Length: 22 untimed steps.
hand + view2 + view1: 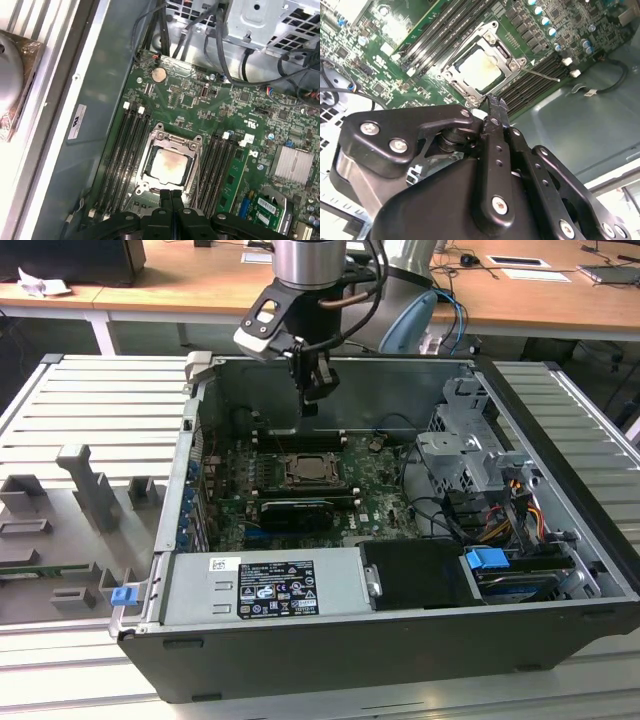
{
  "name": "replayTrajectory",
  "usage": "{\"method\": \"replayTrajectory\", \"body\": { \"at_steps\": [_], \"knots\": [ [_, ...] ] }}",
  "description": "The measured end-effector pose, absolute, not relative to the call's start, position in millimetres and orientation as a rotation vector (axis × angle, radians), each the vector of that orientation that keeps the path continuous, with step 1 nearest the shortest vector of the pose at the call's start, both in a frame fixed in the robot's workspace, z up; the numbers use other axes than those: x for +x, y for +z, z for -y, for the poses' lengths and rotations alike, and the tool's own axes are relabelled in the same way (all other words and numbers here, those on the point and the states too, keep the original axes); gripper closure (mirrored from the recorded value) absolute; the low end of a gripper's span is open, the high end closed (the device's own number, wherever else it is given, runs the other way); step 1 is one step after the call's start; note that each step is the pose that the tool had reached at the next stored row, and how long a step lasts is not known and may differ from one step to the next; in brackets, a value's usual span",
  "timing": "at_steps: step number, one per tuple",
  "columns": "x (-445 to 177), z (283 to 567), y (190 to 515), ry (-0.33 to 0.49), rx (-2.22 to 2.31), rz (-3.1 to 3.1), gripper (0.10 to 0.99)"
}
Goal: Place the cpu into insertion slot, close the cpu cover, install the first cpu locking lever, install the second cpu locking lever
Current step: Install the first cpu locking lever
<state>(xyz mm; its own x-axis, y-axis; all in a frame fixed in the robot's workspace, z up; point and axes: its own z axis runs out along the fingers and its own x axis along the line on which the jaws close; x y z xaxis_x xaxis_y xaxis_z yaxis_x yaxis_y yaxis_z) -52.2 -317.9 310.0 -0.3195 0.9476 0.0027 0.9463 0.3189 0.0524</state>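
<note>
Ribbed metal table [100, 410] bears an open computer case [330, 655]; tool [311, 400] above hangs closed, empty.

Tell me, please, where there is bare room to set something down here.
Free: the ribbed table at the exterior view's left of the case, beyond the grey fixtures; the power supply's flat top. Crowded: the motherboard around the cpu, flanked by memory slots, and the cabled drive cage.

Black memory slots [122, 150], heatsink [291, 164] (finned), coin battery [158, 75]
</note>
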Motion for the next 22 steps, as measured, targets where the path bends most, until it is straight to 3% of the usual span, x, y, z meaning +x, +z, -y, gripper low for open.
{"method": "replayTrajectory", "body": {
  "at_steps": [22],
  "knots": [
    [-52.2, 317.9, 310.0, 0.074, 1.473, -2.749, 0.98]
  ]
}}
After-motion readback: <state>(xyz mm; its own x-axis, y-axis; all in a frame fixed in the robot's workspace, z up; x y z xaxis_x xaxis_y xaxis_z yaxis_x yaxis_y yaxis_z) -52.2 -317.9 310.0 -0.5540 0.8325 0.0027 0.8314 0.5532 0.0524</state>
